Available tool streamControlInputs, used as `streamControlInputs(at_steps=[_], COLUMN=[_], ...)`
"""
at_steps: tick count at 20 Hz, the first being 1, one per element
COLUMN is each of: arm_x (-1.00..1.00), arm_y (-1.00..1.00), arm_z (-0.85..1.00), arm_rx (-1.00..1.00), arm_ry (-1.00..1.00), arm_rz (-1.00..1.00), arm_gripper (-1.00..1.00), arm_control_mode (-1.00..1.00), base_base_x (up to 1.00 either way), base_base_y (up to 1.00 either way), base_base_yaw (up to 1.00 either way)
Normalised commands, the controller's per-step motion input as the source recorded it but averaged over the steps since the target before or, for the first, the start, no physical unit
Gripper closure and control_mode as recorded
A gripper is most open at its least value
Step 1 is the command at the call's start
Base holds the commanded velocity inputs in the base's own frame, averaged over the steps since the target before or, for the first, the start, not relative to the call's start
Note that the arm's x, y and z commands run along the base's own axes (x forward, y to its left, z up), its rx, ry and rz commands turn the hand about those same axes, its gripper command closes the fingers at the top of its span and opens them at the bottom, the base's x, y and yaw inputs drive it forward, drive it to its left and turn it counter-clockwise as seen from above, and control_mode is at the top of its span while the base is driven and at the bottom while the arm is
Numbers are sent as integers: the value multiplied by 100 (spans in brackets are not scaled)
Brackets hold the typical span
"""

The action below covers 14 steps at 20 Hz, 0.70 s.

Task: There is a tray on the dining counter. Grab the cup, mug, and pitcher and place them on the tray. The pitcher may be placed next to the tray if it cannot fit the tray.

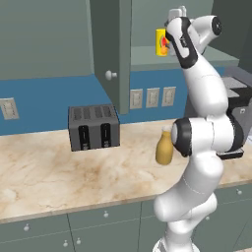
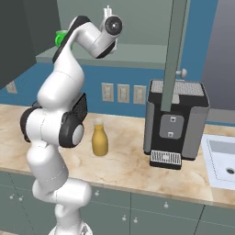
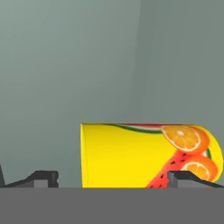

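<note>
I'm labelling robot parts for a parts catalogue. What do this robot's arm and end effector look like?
The arm is glossy white, built of rounded, tubular segments with dark grey-black bands at the joints. The end effector ends in two small, dark, blocky finger tips. No cables or markings are visible.

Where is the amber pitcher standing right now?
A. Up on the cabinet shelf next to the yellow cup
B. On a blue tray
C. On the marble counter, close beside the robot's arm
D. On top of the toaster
C: the pitcher stands upright on the counter beside the arm, while the yellow cup sits up in the open cabinet.
</note>
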Motion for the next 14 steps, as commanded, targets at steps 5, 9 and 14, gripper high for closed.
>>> streamControlInputs(at_steps=[5, 9, 14], arm_x=[8, 3, 0], arm_y=[0, 0, 0], arm_z=[0, 0, 0], arm_rx=[0, 0, -2], arm_ry=[0, 1, 9], arm_rz=[0, 0, 0], arm_gripper=[-100, -100, -100], arm_control_mode=[-100, -100, -100], base_base_x=[0, 0, 0], base_base_y=[0, 0, 0], base_base_yaw=[0, 0, 0])
